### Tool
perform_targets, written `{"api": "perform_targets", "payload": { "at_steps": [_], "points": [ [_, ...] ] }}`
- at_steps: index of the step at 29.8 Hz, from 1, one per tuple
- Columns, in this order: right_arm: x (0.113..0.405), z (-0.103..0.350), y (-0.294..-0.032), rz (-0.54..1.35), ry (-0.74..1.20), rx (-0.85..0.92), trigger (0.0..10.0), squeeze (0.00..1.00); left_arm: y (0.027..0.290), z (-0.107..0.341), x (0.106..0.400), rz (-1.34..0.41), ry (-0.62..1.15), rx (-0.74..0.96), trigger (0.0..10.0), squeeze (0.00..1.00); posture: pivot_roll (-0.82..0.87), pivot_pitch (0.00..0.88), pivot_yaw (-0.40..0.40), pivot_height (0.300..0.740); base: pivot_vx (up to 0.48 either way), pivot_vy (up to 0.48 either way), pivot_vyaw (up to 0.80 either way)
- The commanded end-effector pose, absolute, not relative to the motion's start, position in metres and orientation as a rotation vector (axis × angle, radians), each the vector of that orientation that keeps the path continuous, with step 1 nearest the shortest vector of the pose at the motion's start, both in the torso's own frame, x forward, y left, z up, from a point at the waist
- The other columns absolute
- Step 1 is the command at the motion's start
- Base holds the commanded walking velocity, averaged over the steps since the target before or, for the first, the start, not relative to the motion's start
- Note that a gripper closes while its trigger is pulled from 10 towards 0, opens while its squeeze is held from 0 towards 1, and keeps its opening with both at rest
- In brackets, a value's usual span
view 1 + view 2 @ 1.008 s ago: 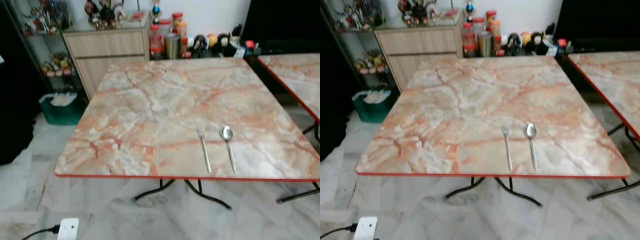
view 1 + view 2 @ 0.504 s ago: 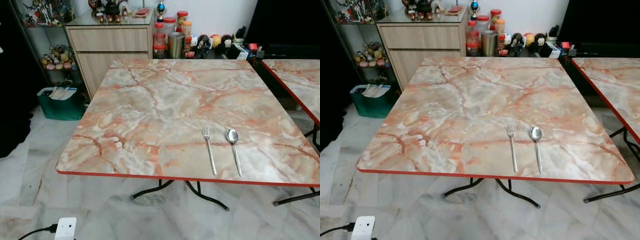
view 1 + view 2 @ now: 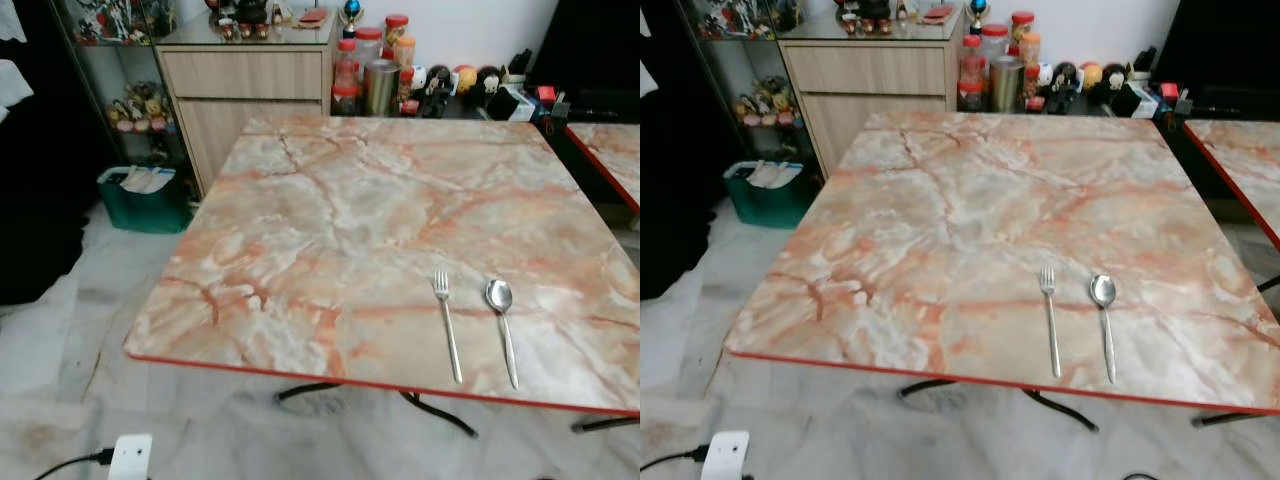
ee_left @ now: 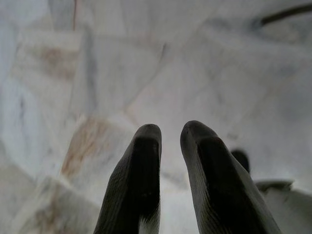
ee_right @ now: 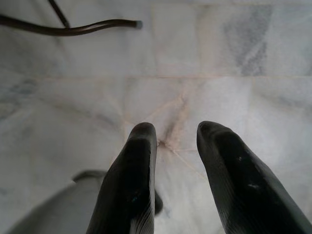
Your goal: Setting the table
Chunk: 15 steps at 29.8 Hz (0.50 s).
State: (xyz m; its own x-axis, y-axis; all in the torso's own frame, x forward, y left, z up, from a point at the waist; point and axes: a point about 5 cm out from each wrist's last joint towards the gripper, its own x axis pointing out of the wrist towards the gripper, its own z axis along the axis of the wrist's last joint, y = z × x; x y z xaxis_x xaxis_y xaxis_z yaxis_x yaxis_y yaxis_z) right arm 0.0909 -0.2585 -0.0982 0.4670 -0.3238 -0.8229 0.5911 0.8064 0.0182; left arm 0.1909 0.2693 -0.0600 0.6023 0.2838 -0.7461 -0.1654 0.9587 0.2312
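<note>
Camera swung left, fork (image 3: 447,324), spoon (image 3: 502,328) unmoved

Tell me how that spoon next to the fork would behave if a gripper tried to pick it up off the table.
The spoon looks like thin polished metal, so probably stiff, light and slippery. It lies flat on the smooth marble-pattern table, so it would likely slide when pushed rather than lift. Its rounded bowl might let it rock or pivot toward the fork.
</note>
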Motion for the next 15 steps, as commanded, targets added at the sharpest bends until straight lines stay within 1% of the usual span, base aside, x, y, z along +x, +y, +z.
{"api": "perform_targets", "payload": {
  "at_steps": [1,11,15],
  "points": [
    [0.084,-0.0984,-0.263,-0.583,0.942,0.306,10.0,0.0,0.2671,-0.0628,0.1872,0.262,0.901,0.133,10.0,0.0,0.03,0.061,-0.001,0.74,0.0,0.0,0.0],
    [0.0838,-0.0979,-0.2642,-0.568,0.946,0.279,10.0,0.0,0.2661,-0.064,0.1856,0.257,0.906,0.131,10.0,0.0,0.03,0.048,-0.004,0.74,0.0,0.0,0.0],
    [0.0871,-0.096,-0.2648,-0.516,0.929,0.241,10.0,0.0,0.2667,-0.064,0.1853,0.259,0.906,0.13,10.0,0.0,0.03,0.053,-0.004,0.74,0.0,0.0,0.0]
  ]
}}
